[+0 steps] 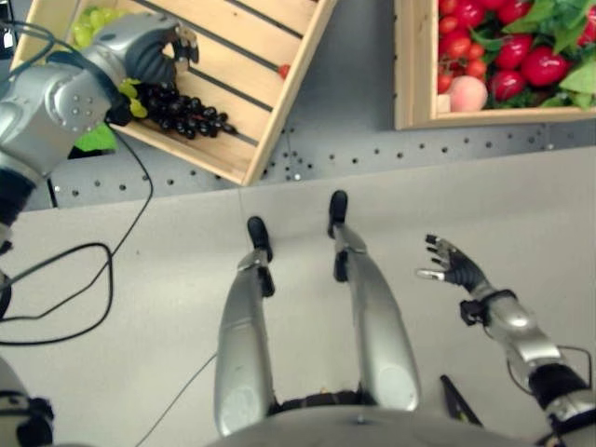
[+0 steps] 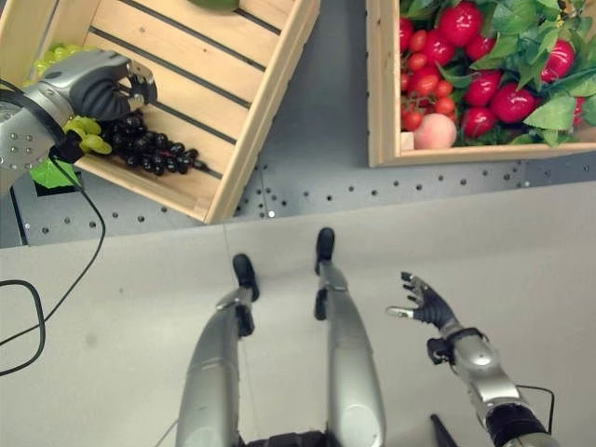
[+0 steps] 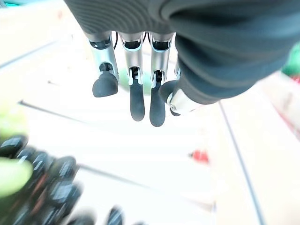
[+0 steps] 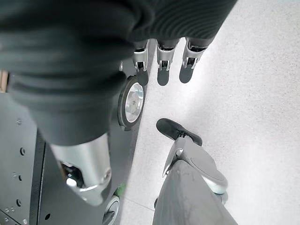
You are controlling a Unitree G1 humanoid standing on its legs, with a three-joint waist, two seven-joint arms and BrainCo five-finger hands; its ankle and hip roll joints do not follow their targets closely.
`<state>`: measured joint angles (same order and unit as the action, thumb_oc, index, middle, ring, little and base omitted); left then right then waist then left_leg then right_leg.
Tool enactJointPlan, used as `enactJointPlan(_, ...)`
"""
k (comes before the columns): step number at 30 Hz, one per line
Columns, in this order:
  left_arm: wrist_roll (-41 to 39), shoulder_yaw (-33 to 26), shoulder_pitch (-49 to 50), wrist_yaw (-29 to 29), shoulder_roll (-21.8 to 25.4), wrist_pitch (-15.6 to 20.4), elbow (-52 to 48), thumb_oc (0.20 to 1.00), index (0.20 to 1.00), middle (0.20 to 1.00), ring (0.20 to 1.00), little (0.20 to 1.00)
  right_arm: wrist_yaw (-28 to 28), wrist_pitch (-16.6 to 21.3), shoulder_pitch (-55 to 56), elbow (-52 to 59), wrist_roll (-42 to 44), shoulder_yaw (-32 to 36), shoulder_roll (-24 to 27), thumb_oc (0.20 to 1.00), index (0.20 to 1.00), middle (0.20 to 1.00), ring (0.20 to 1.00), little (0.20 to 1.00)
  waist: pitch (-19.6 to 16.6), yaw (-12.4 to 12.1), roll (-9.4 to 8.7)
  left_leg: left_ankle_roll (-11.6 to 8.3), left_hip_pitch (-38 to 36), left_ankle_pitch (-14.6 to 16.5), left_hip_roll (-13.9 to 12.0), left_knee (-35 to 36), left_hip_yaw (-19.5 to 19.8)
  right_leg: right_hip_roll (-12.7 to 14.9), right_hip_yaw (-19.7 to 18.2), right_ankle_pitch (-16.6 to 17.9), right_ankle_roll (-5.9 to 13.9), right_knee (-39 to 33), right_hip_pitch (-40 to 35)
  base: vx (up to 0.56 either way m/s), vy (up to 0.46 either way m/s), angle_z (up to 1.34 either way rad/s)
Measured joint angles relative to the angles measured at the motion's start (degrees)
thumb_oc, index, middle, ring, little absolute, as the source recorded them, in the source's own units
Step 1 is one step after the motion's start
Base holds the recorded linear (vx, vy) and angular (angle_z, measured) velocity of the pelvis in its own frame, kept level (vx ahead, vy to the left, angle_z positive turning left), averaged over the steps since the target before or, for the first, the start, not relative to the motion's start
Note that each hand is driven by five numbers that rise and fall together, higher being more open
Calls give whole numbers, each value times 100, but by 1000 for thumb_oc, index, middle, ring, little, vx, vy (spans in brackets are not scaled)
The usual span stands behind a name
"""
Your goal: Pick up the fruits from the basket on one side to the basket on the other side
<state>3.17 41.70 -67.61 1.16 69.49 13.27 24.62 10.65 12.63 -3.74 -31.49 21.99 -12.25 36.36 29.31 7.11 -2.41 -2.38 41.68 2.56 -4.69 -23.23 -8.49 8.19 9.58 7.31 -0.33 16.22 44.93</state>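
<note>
Over one black grape bunch [image 1: 182,112] — left hand [image 1: 149,51], mostly closed.

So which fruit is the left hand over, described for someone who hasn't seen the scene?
Find the slatted wooden crate on the robot's left. At its near-left corner the left hand hovers over a bunch of dark grapes. Pale green grapes lie beside it; this bunch is near-black.

Upper left of frame: slatted wooden crate [image 1: 279,84] holding a bunch of dark grapes [image 1: 182,112] near its lower edge | upper right: wooden crate [image 1: 410,74] packed with red fruit and green leaves [image 1: 507,42] | the two crates well apart.
</note>
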Motion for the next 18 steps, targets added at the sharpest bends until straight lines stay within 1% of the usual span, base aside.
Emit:
enactJointPlan(3, -89, -39, -89, 294, -67, 2, 20, 200, 200, 200, 200, 200, -5, 4, 2, -18, -2, 0, -1, 1000, 1000, 1000, 1000, 1000, 0, -10, 0, -5, -23, -9, 0, -4, 17, 0, 19, 1, -1, 2, -29, -3, -5, 1)
enactJointPlan(6, -217, -36, -188, 447, -263, 3, 27, 200, 200, 200, 200, 200, -9, 13, 6, -15, -2, 2, 0, 1000, 1000, 1000, 1000, 1000, 0, -2, -1, -6, -65, -9, 8, 5, 55, 2, 39, 1, -2, 2, -87, -13, -18, 5)
enactJointPlan(11, -221, -15, -641, 748, -661, -15, 223, 200, 200, 200, 200, 200, -39, 70, 0, 14, 0, -21, 1, 1000, 1000, 1000, 1000, 1000, -2, 19, -4, -7, -110, -30, 24, 59, 59, 11, 40, 0, -1, -6, -114, 0, 0, 0)
enactJointPlan(12, -222, -11, -795, 816, -818, -23, 344, 200, 200, 200, 200, 200, -56, 71, -9, -8, 0, -47, -1, 1000, 1000, 1000, 1000, 1000, -2, -2, -4, -6, -121, -38, 31, 70, 61, 16, 40, 0, -1, -6, -121, 0, 0, 0)
enactJointPlan(13, -215, 22, -890, 857, -839, -22, 363, 200, 200, 200, 200, 200, -58, 73, -12, -6, 0, -70, 5, 1000, 1000, 1000, 1000, 1000, -3, 43, -4, -5, -120, -38, 31, 72, 62, 15, 41, 0, -1, -11, -121, 0, 0, 0)
enactJointPlan(14, -207, 66, -956, 869, -840, -26, 385, 222, 222, 222, 222, 222, -60, 73, -15, -3, -1, -84, 5, 1000, 1000, 1000, 1000, 1000, -3, 40, -4, -5, -121, -38, 31, 74, 62, 15, 41, 0, -1, -12, -121, 0, 0, 0)
enactJointPlan(15, -128, 298, -1156, 911, -831, -59, 413, 410, 410, 410, 410, 410, -68, 73, -18, -19, -1, -108, 5, 1000, 1000, 1000, 1000, 1000, -3, 60, -5, -5, -125, -38, 31, 78, 63, 12, 41, 0, -1, -13, -121, 0, 0, 0)
enactJointPlan(16, -49, 384, -1236, 914, -831, -59, 409, 476, 476, 476, 476, 476, -77, 73, -17, -26, -1, -116, 5, 1000, 1000, 1000, 1000, 1000, -3, 66, -5, -5, -127, -38, 30, 79, 61, 12, 40, 0, -1, -13, -121, 0, 0, 0)
enactJointPlan(17, 119, 601, -1382, 908, -785, -58, 401, 1000, 1000, 1000, 1000, 1000, -81, 75, -19, -7, 0, -121, 13, 1000, 1000, 1000, 1000, 1000, -3, 75, -5, -5, -126, -38, 31, 81, 62, 12, 41, 0, 0, -13, -121, 0, 0, 0)
enactJointPlan(18, 220, 681, -1422, 900, -778, -59, 397, 1000, 1000, 1000, 1000, 1000, -84, 75, -21, -9, 0, -123, 15, 1000, 1000, 1000, 1000, 1000, -3, 103, -5, -5, -130, -37, 32, 81, 59, 15, 38, 0, 0, -14, -122, 0, 0, 0)
